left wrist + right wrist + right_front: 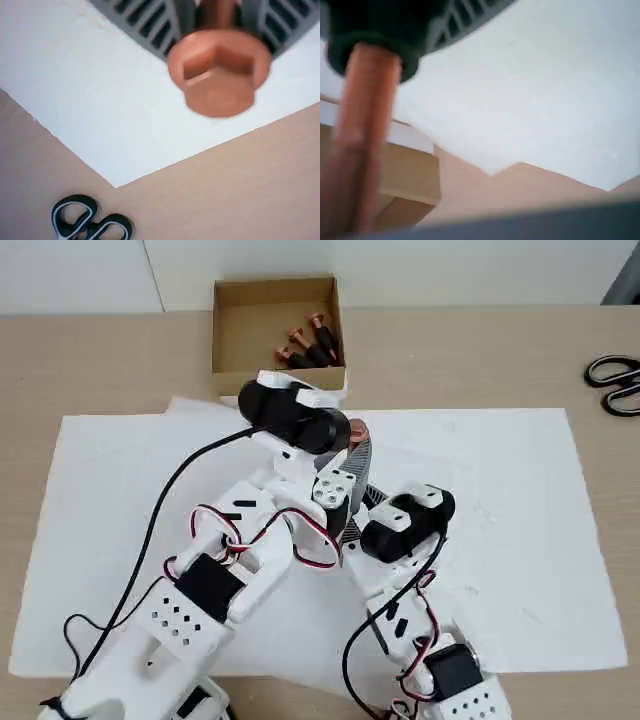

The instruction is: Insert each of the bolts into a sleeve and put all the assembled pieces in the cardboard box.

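My left gripper (225, 12) is shut on a copper bolt (220, 70), whose hexagonal head points at the wrist camera between the grey ribbed fingers (145, 17). In the high view the bolt head (356, 429) shows above the white paper, just below the cardboard box (225, 325). My right gripper (395, 20) is shut on a black sleeve (365, 35), and a copper bolt shaft (362, 130) sticks out of it. Both grippers meet mid-table, the left gripper (358, 452) just above the right gripper (350, 520). Several assembled pieces (308, 344) lie in the box.
White paper (520, 520) covers most of the wooden table. Black scissors (615, 380) lie at the far right edge, off the paper, and the scissors (90, 226) also show in the left wrist view. A corner of the box (400, 175) stands close to the right gripper.
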